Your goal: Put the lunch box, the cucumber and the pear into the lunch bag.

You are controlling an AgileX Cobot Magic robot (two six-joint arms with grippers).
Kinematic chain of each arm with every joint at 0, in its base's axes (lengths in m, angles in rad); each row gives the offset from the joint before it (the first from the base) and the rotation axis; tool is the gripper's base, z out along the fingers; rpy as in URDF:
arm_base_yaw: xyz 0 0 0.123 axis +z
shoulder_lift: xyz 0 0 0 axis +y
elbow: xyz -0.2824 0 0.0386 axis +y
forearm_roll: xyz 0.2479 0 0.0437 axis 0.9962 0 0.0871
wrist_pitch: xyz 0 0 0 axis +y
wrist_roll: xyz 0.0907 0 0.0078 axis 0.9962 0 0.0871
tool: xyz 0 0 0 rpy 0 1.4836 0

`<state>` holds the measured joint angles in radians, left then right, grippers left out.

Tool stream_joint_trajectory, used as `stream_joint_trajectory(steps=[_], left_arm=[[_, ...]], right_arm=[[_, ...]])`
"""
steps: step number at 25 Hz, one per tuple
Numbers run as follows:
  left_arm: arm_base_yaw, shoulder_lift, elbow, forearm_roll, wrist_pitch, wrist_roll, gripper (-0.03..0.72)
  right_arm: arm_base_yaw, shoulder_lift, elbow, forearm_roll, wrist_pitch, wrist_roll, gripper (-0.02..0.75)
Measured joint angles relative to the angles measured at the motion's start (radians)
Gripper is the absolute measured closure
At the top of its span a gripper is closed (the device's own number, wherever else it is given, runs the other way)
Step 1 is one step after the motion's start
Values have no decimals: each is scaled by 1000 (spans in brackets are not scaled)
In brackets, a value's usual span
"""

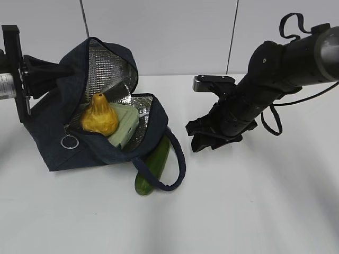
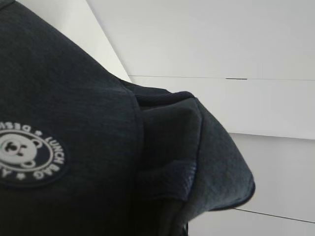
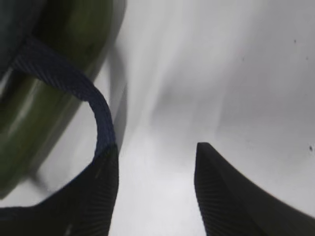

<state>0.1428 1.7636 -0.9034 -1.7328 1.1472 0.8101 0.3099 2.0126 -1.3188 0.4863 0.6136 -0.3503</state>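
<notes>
At far left we see the left pincer (image 1: 37,71) pinching the upper back flap of the lunch bag (image 1: 53,143), holding its mouth agape so the silver lining shows. In the left wrist view a round white patch (image 2: 27,156) on the navy cloth shows a bear face and the words "LUNCH BAG"; other letters are cut off. Inside the opening sits the pear (image 1: 99,115), resting against the lunch box (image 1: 124,127). The cucumber (image 1: 153,165) lies on the table (image 1: 254,211) at the bag's mouth, crossed by the strap handle (image 1: 177,159). Further right, the right pincer (image 1: 204,138) hangs spread and empty near the strap.
</notes>
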Motion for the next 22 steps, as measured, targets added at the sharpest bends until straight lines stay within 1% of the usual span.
stream_joint_trajectory(steps=[3, 9, 22], left_arm=[[0, 0, 0, 0, 0, 0, 686], [0, 0, 0, 0, 0, 0, 686], [0, 0, 0, 0, 0, 0, 686]], right_arm=[[0, 0, 2, 27, -83, -19, 347], [0, 2, 3, 36, -198, -44, 347], [0, 67, -4, 52, -283, -67, 347]])
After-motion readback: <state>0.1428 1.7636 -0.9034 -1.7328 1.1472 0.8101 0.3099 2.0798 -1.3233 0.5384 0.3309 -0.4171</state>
